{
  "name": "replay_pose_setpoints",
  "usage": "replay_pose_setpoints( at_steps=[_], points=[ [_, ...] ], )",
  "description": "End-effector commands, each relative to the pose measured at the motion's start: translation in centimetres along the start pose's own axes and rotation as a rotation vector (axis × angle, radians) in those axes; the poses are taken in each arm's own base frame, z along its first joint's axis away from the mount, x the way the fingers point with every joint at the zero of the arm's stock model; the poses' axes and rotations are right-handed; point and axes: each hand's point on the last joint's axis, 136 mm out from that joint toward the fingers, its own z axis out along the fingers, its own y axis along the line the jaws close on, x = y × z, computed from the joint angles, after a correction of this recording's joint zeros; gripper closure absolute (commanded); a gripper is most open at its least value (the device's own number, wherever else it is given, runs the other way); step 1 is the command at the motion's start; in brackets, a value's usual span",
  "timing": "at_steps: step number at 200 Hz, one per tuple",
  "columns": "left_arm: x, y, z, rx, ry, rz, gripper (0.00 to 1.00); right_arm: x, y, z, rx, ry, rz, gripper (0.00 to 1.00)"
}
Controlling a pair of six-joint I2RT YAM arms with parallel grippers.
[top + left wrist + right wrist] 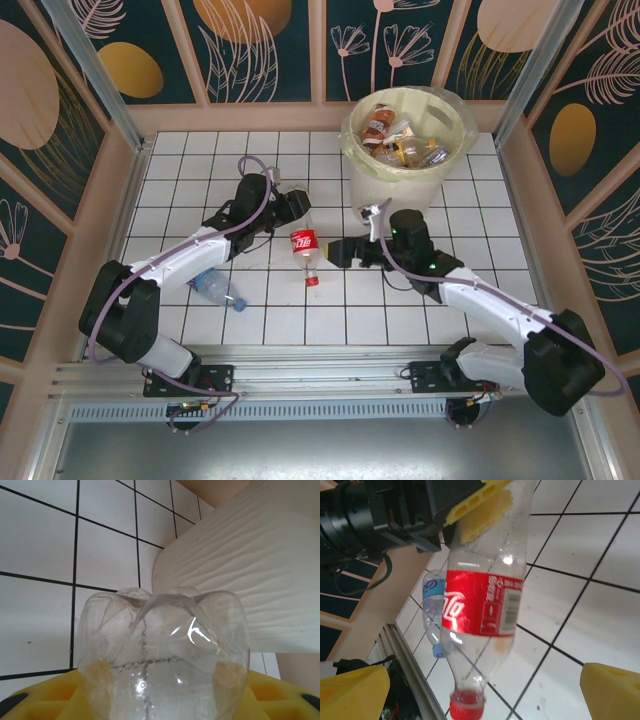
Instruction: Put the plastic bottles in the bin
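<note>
White tiles with dark grout cover the table [500, 260], walled by wood-framed panels painted with leaves and orange discs. At about 1 o'clock on that floor stands the bin [400, 188], a pale cream bucket lined with a yellowish bag, and several plastic bottles [400, 135] lie heaped inside it. Near the table's middle the left gripper [294, 207] is clamped on the base end of the Coca-Cola bottle [304, 245]. The bottle's red cap points toward 6 o'clock in the overhead view. From the left wrist, the bottle's lobed clear base [165, 640] sits between the yellow pads [45, 700], with the bin's ribbed wall [260, 570] close by at 2 o'clock. The right gripper [340, 252] sits just at 3 o'clock of that bottle, jaws spread wide and holding nothing. Its own camera looks between its two yellow fingertips [355, 692] at the red label [480, 610] (cap lowest, the left arm's pad pinching the clear top). A second bottle with a blue label [217, 288] lies on the tiles at 8 o'clock from the centre, beside the left arm, and it shows behind the red one [432, 615] in the right wrist view.
</note>
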Motion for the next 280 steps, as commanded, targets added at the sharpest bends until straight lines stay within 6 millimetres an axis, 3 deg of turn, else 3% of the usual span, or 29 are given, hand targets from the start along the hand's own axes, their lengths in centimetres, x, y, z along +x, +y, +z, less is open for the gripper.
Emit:
replay_pose_setpoints(
  at_steps=[1,91,172,280],
  points=[
    [-1.2,-2.9,-0.4,0.091,-0.032,-0.017,0.48,-2.6,1.6,1.1,-0.023,-0.060,-0.046,0.02],
    [-1.3,-4.9,-0.9,0.140,-0.024,-0.053,0.48,-3.1,1.1,5.3,-0.006,-0.029,-0.029,0.04],
    [-1.2,-5.7,-0.8,0.178,-0.035,-0.072,0.47,-3.1,1.3,6.3,-0.035,-0.014,-0.022,0.14],
    [-1.5,-6.0,-0.8,0.177,-0.042,-0.058,0.39,-3.4,1.6,6.0,-0.029,-0.021,-0.030,0.38]
  ],
)
